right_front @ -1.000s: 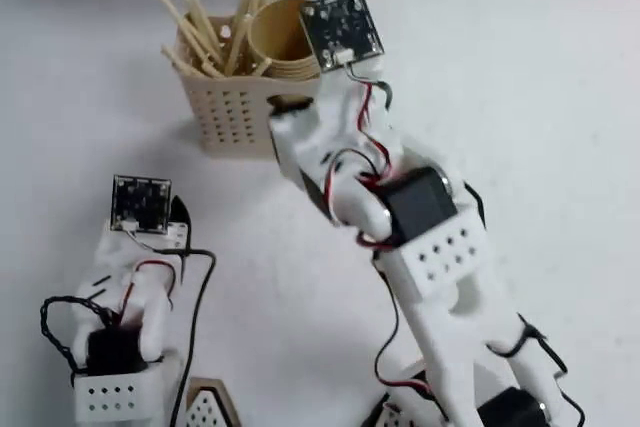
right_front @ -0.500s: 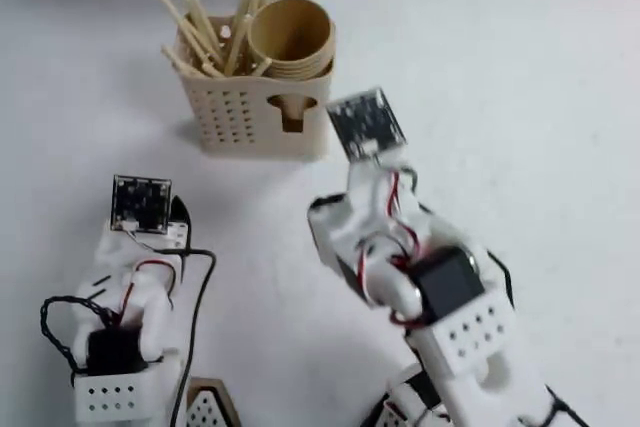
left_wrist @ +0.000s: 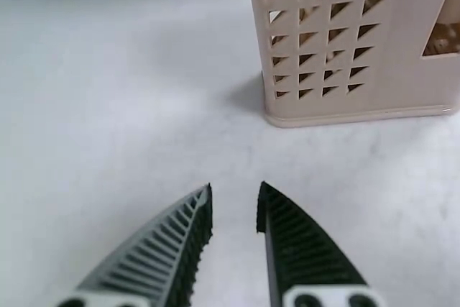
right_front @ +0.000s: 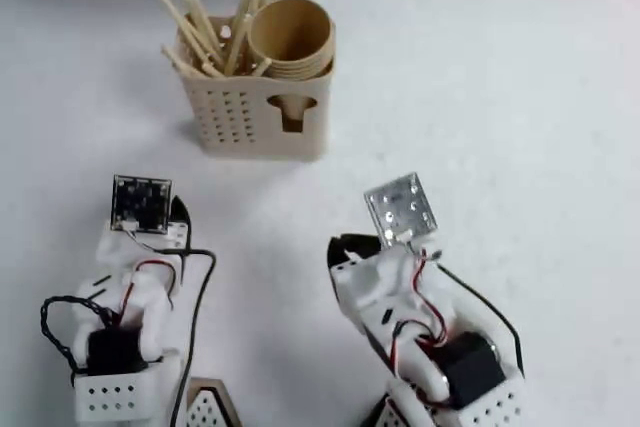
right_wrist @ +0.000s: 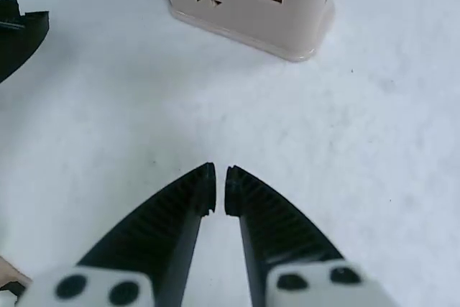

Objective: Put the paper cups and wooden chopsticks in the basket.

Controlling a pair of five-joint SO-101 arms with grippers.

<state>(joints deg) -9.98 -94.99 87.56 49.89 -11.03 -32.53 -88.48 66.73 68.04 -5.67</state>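
High view: the beige plastic basket (right_front: pixel 255 117), boxy with rows of little holes, sits near the far edge of the white surface (right_front: pixel 520 97). Stacked paper cups (right_front: pixel 290 37) and thin wooden chopsticks (right_front: pixel 205 32) are standing in it.

Left wrist view: the ridged black left fingers (left_wrist: pixel 169 249) are a bit apart, holding nothing.

Right wrist view: the right fingers (right_wrist: pixel 165 228) are pretty much together, empty too.

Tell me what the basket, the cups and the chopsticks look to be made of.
Basket: probably moulded plastic, matt cream, with regular rows of holes in its walls.
Cups: likely paper, matt tan, thin rims nested in a stack.
Chopsticks: apparently bare pale wood, thin straight sticks with no sheen.
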